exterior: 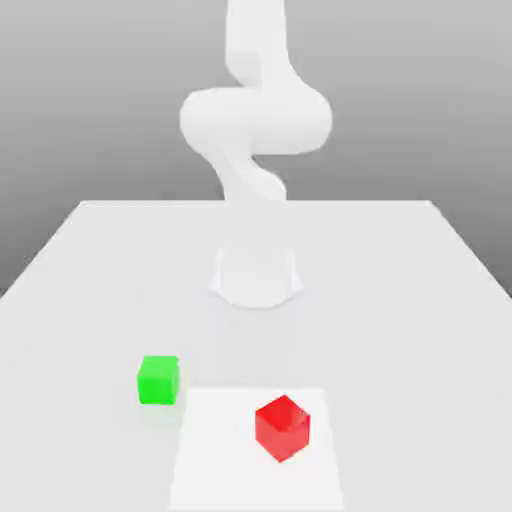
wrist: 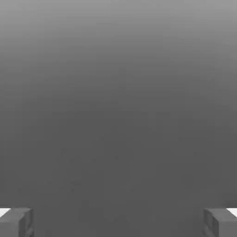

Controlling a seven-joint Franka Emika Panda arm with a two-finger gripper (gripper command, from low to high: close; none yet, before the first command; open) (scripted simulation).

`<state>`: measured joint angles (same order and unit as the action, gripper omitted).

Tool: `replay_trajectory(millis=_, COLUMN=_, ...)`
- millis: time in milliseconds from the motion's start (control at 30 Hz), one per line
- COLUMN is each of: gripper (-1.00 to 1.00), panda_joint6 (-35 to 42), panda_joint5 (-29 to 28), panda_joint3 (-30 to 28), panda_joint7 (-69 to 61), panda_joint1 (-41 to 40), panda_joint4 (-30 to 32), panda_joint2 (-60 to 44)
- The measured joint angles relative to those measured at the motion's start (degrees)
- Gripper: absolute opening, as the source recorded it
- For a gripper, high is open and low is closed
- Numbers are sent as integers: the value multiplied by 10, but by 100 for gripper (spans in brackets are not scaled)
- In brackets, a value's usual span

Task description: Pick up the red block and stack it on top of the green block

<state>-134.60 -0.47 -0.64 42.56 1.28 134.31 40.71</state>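
The white table [exterior: 90,260] runs back to the base of the white arm [exterior: 255,120], which rises at twelve o'clock from the middle of the surface and bends overhead.

Starting at the exterior view's left, the green block [exterior: 158,380] sits flat on the table, roughly at eight o'clock from the arm's base. Its faces are square to the table's edges. Just to its right lies a paler square patch [exterior: 215,460] on the tabletop, and on that patch rests the red block [exterior: 282,427], turned so that one corner points toward the viewer. It lies at about four o'clock from the green block, near it but not touching, and close to six o'clock from the arm's base.

In the hand view the gripper [wrist: 118,224] has its jaws spread wide, one grey fingertip [wrist: 16,222] at each side of the picture, with only plain grey between them. Neither block lies between the jaws; nothing is held.
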Motion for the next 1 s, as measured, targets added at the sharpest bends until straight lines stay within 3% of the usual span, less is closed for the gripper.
replay_trajectory(millis=667, gripper=0, panda_joint6=-232, panda_joint5=9, panda_joint3=-36, panda_joint7=-300, panda_joint1=79, panda_joint4=204, panda_joint2=-420)
replay_trajectory(millis=867, gripper=0, panda_joint6=-332, panda_joint5=31, panda_joint3=-18, panda_joint7=-330, panda_joint1=65, panda_joint4=197, panda_joint2=-545)
replay_trajectory(millis=900, gripper=-100, panda_joint6=-345, panda_joint5=33, panda_joint3=-15, panda_joint7=-331, panda_joint1=63, panda_joint4=195, panda_joint2=-560)
replay_trajectory(millis=1000, gripper=-100, panda_joint6=-345, panda_joint5=33, panda_joint3=-15, panda_joint7=-331, panda_joint1=63, panda_joint4=195, panda_joint2=-560)
